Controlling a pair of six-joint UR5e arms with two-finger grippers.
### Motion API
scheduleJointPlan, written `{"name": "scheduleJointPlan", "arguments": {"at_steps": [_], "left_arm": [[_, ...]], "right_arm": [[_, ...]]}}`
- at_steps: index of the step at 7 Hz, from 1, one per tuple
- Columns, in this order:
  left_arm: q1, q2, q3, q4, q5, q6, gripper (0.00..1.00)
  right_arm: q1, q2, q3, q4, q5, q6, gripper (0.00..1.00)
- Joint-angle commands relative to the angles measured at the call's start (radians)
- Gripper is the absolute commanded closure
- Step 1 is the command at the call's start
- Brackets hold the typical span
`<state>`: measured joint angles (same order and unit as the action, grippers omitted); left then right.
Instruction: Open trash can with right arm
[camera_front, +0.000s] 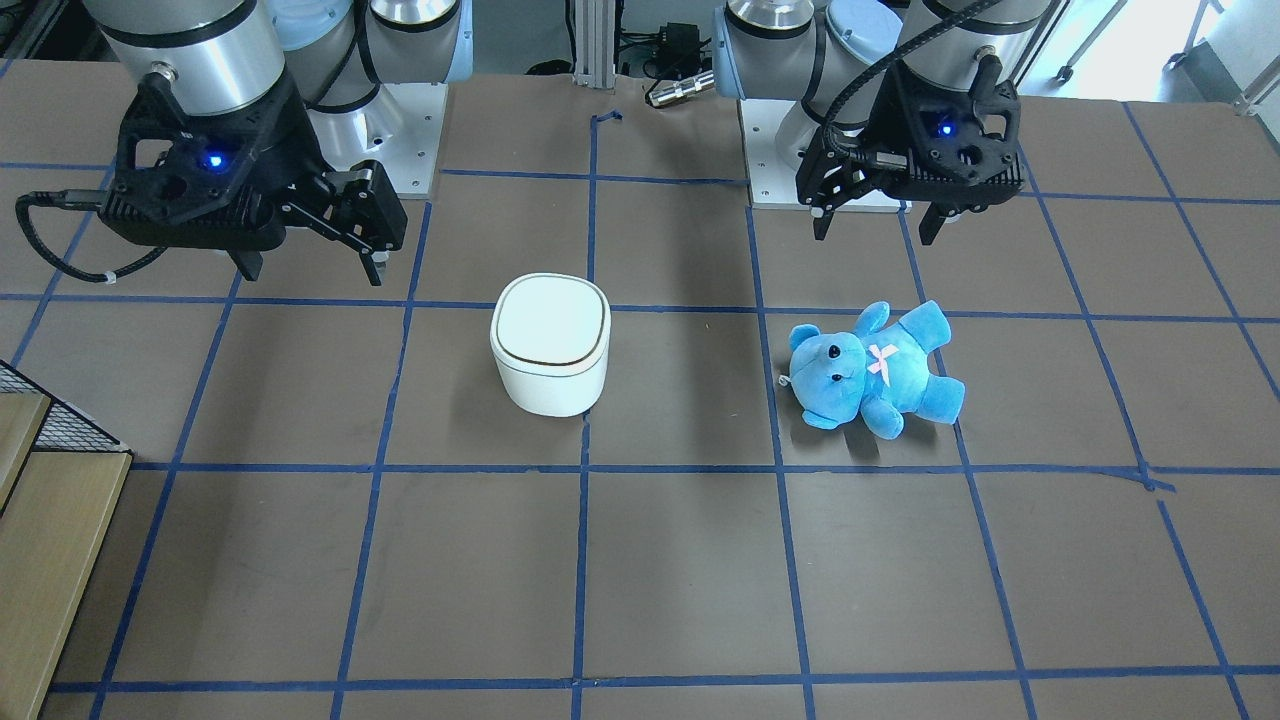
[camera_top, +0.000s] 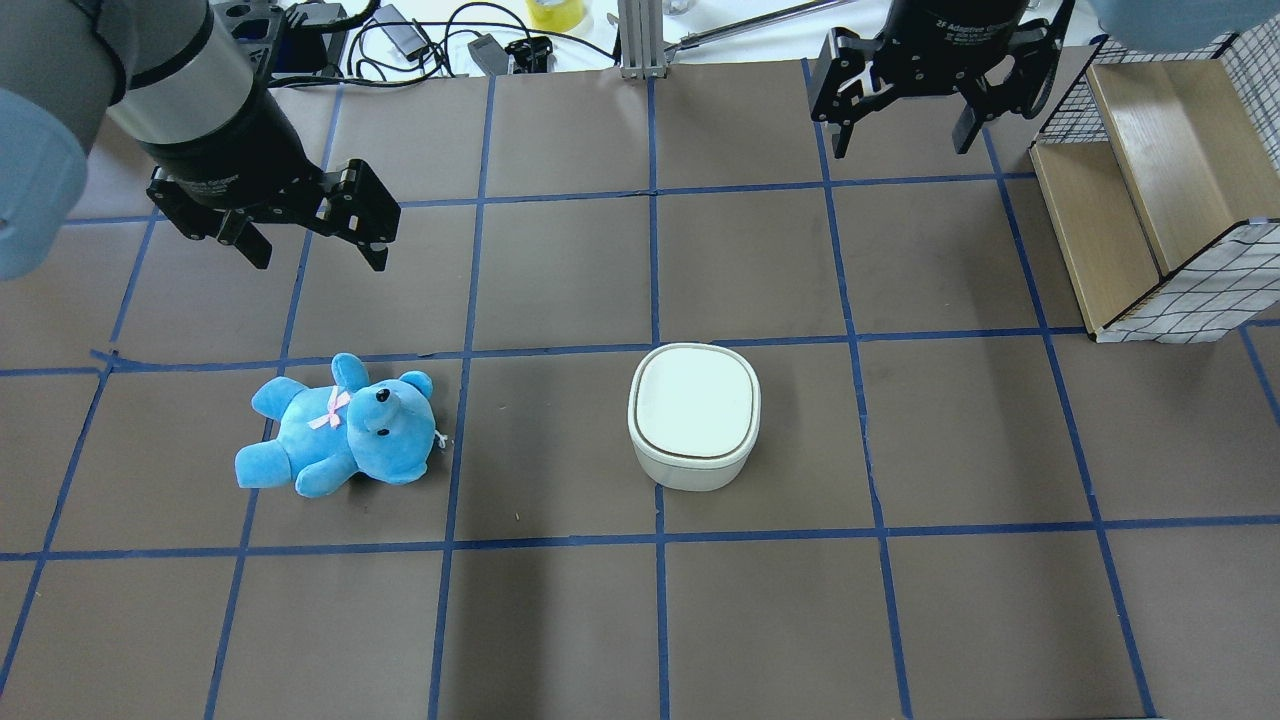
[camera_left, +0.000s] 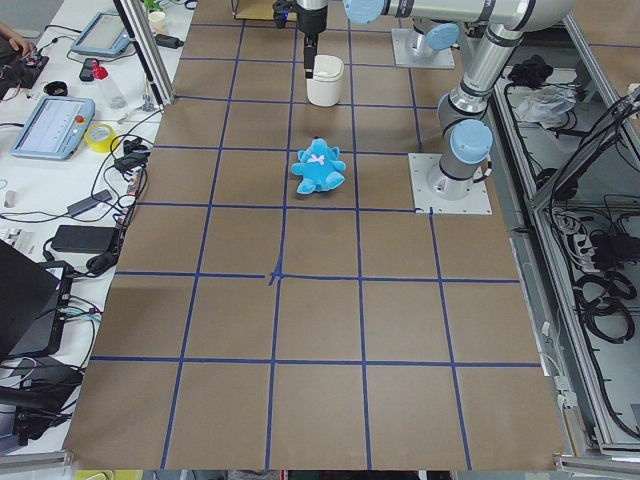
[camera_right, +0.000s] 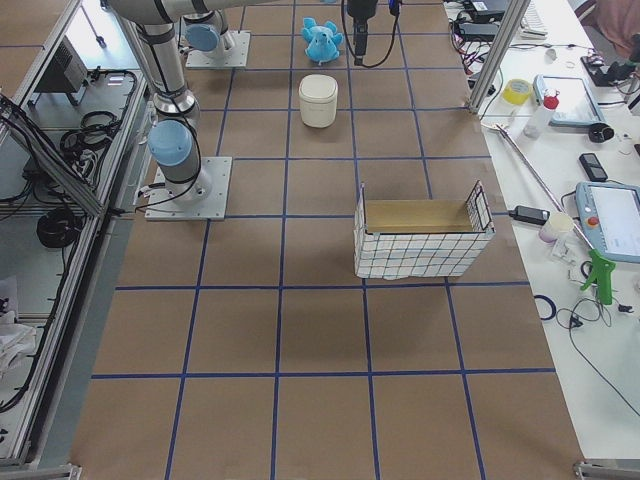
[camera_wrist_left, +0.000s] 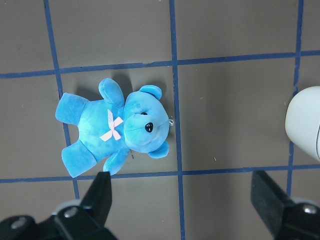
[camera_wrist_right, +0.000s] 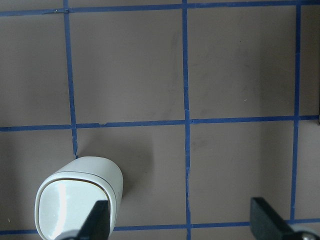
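The white trash can (camera_top: 695, 412) stands near the table's middle with its flat lid down, also seen in the front view (camera_front: 550, 345). My right gripper (camera_top: 900, 150) hangs open and empty above the table, apart from the can, up and to the right of it in the overhead view. In the front view the right gripper (camera_front: 310, 272) is to the can's upper left. In the right wrist view the can (camera_wrist_right: 75, 200) sits at the lower left, left of the open fingers (camera_wrist_right: 97, 220). My left gripper (camera_top: 320, 262) is open and empty above the blue teddy bear (camera_top: 340, 425).
The teddy bear (camera_front: 875, 368) lies on its back, about one grid square from the can. A wire basket holding wooden boards (camera_top: 1150, 200) stands at the table's edge on my right side. Blue tape lines grid the brown table (camera_top: 560, 620).
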<state>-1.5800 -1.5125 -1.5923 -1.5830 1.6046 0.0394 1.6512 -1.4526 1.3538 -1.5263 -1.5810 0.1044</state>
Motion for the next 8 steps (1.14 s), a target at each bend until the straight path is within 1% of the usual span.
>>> {"name": "scheduleJointPlan", "arguments": {"at_steps": [1,2,3,4,5,6,7,8], "left_arm": [[0.0,0.0,0.0,0.0,0.0,0.0,0.0],[0.0,0.0,0.0,0.0,0.0,0.0,0.0],[0.0,0.0,0.0,0.0,0.0,0.0,0.0],[0.0,0.0,0.0,0.0,0.0,-0.001,0.0],[0.0,0.0,0.0,0.0,0.0,-0.001,0.0],[0.0,0.0,0.0,0.0,0.0,-0.001,0.0],[0.0,0.0,0.0,0.0,0.0,0.0,0.0],[0.0,0.0,0.0,0.0,0.0,0.0,0.0]], "right_arm": [[-0.001,0.0,0.002,-0.017,0.003,-0.002,0.0],[0.001,-0.003,0.002,-0.012,-0.001,0.001,0.0],[0.008,-0.005,0.025,-0.015,0.004,0.068,0.0],[0.062,-0.003,0.045,-0.018,0.003,0.148,0.11],[0.143,0.018,0.05,-0.049,0.006,0.167,0.57],[0.185,0.046,0.074,-0.054,0.007,0.191,1.0],[0.206,0.049,0.129,-0.055,0.054,0.303,1.0],[0.232,0.049,0.192,-0.098,0.082,0.36,1.0]]}}
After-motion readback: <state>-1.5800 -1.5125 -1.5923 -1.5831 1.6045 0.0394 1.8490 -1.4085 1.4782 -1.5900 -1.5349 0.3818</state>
